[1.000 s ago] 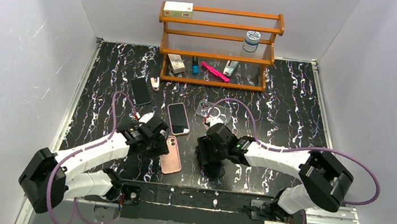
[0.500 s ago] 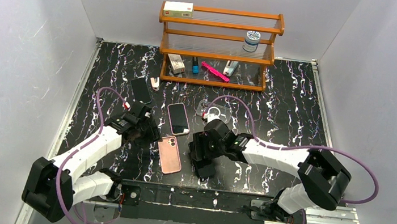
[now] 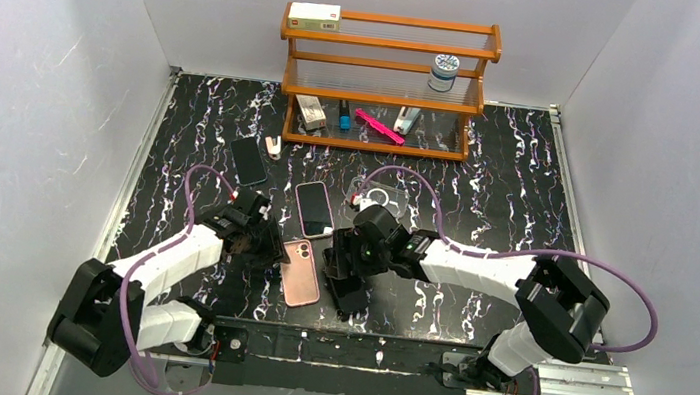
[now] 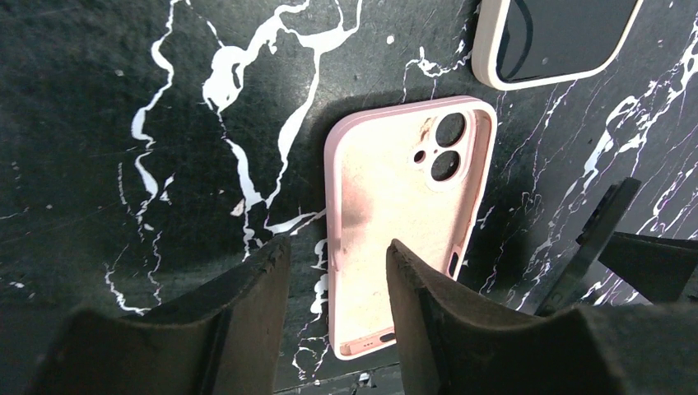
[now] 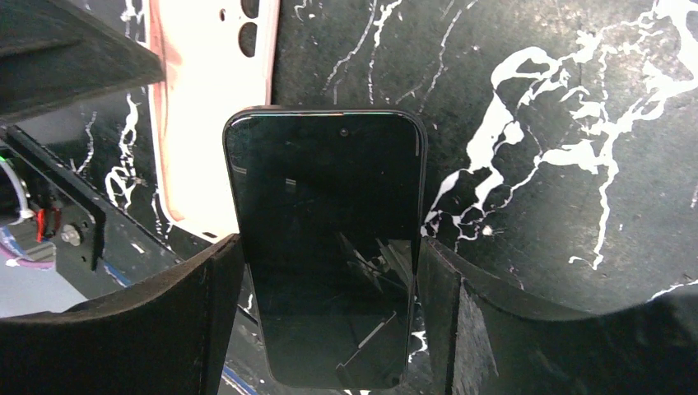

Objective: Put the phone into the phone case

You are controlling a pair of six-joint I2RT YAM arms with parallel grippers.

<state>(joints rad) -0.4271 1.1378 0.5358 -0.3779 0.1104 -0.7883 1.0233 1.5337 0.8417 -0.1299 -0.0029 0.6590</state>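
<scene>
My right claw point(image 5: 325, 284) is closed on the black phone point(image 5: 325, 206), gripping its two long sides, with the glossy screen toward my camera, just beside the pink case point(image 4: 403, 222). My left claw point(image 4: 336, 276) stands open over the case's edge, I think to steady it. The case lies hollow side up on the table point(image 4: 123, 82).

Three phones point(image 3: 250, 160) point(image 3: 314, 209) point(image 5: 329, 247), two empty cases point(image 3: 300, 272) point(image 3: 381, 196)

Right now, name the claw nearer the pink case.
Left. Left claw is over a long edge of the pink case; right claw, holding the phone, sits beside the other edge.
</scene>
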